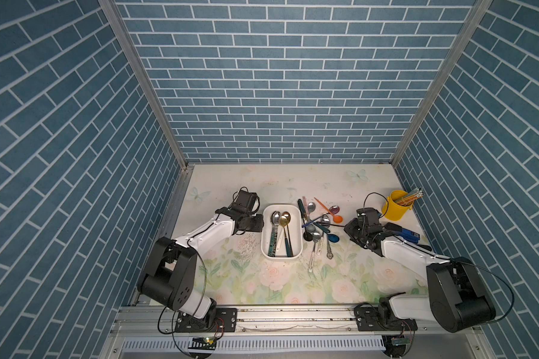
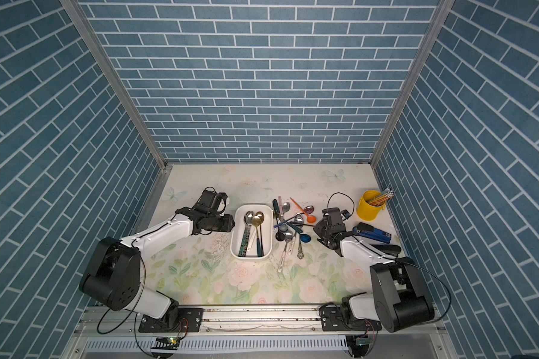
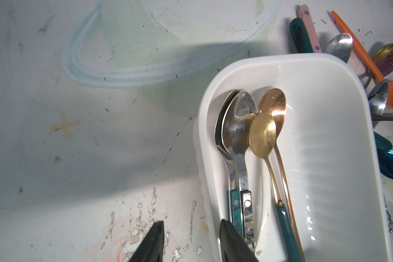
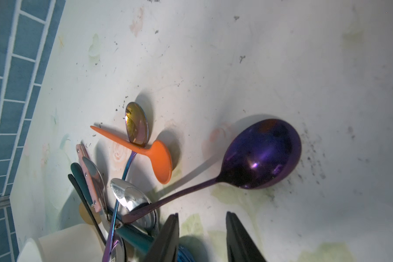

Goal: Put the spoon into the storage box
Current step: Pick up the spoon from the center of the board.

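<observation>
Purple spoon (image 4: pixel 262 154) | just ahead of right gripper (image 4: pixel 202 214) | jaws parted, empty

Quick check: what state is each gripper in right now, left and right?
Left gripper: open, holding nothing.
Right gripper: open, holding nothing.

Some spoons (image 1: pixel 280 228) are lying inside the storage box (image 1: pixel 296 231) on the tabletop (image 1: pixel 262 183); a spoon heap (image 1: pixel 325 220) is lying at its three o'clock, and a cup (image 1: pixel 394 213) is standing beyond at two o'clock.

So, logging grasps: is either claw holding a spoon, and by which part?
Nothing is held: left claw and right claw both stand open and empty.
</observation>
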